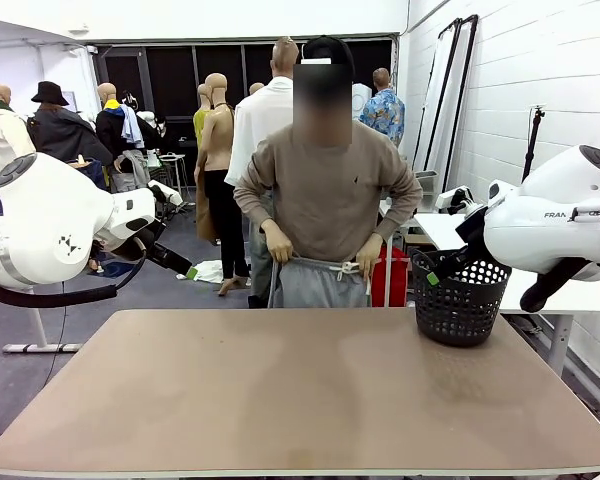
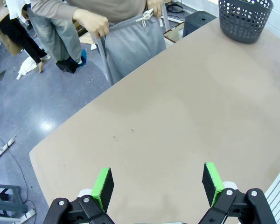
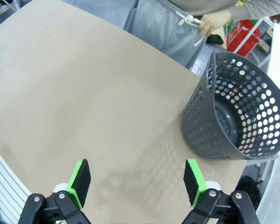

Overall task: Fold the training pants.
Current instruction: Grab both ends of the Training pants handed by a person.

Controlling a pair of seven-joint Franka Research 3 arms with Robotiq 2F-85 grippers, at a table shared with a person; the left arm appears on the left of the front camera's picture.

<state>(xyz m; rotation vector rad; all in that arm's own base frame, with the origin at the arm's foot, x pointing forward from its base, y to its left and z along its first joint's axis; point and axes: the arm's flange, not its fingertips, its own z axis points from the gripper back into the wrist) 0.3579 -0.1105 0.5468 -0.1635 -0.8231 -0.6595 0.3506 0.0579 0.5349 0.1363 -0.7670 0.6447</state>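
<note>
The light grey training pants hang beyond the table's far edge, held up by the waistband in both of the person's hands. The white drawstring dangles at the waistband's middle. The pants also appear at the top of the left wrist view, and the pants at the top of the right wrist view. My left gripper hovers open over the bare tabletop, nothing between its green pads. My right gripper is open too, above the table next to the basket.
A dark grey perforated laundry basket stands empty on the table's far right corner. The brown tabletop stretches wide between both arms. Both white arms are drawn back at the picture's sides. A red box sits on the floor behind the person.
</note>
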